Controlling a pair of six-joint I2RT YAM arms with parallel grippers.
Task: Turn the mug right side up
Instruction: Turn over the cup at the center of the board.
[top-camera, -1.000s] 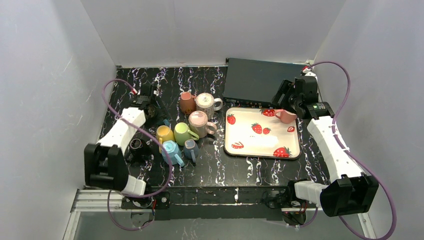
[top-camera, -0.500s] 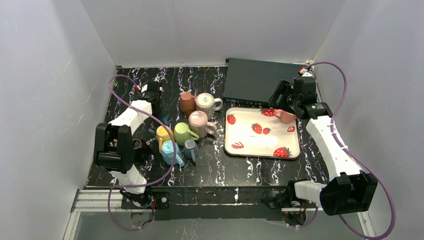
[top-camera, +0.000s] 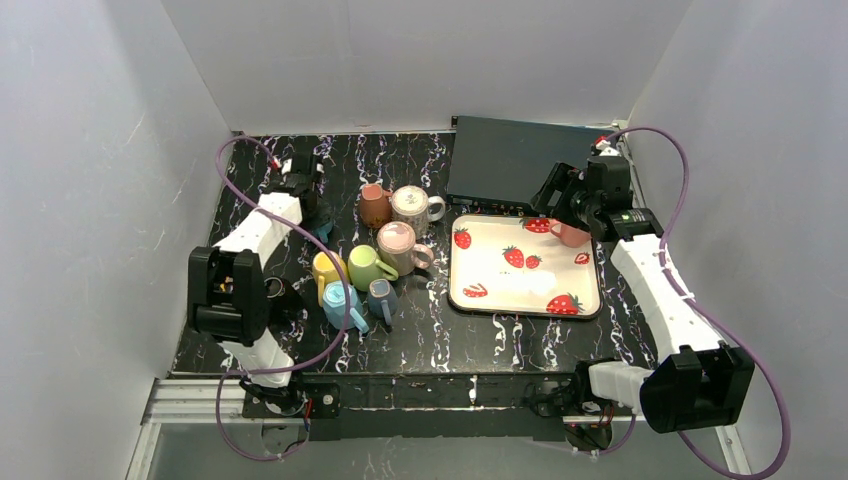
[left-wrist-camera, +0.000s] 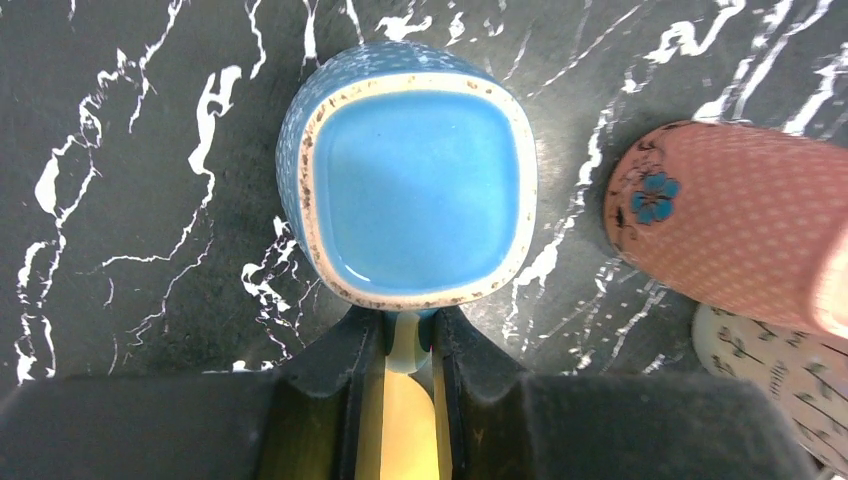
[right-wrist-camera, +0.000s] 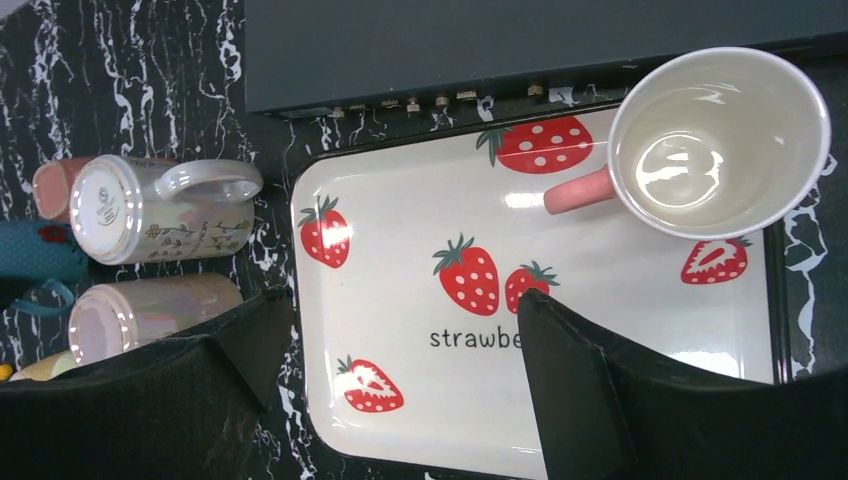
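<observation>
The blue speckled mug (left-wrist-camera: 415, 185) stands upside down on the black marble table, its glazed base facing up. My left gripper (left-wrist-camera: 405, 335) is shut on the mug's pale blue handle, which shows between the two fingers. In the top view the left gripper (top-camera: 305, 208) hangs over this mug at the back left, hiding most of it. My right gripper (right-wrist-camera: 405, 300) is open above the strawberry tray (right-wrist-camera: 400, 215), with nothing between its fingers. A pink mug (right-wrist-camera: 720, 140) stands right side up on the tray's far right corner.
Several mugs cluster mid-table: brown (top-camera: 374, 204), white floral (top-camera: 412, 204), pearly pink (top-camera: 398, 243), green (top-camera: 365, 266), yellow (top-camera: 328, 268), light blue (top-camera: 340, 303), dark blue (top-camera: 381, 296). A pink dotted mug (left-wrist-camera: 740, 235) lies just right of the blue one. A black box (top-camera: 510, 160) sits behind the tray.
My left gripper has closed onto the blue mug's handle and its arm has swung towards the back. The right gripper has opened slightly wider and drawn back from the pink mug.
</observation>
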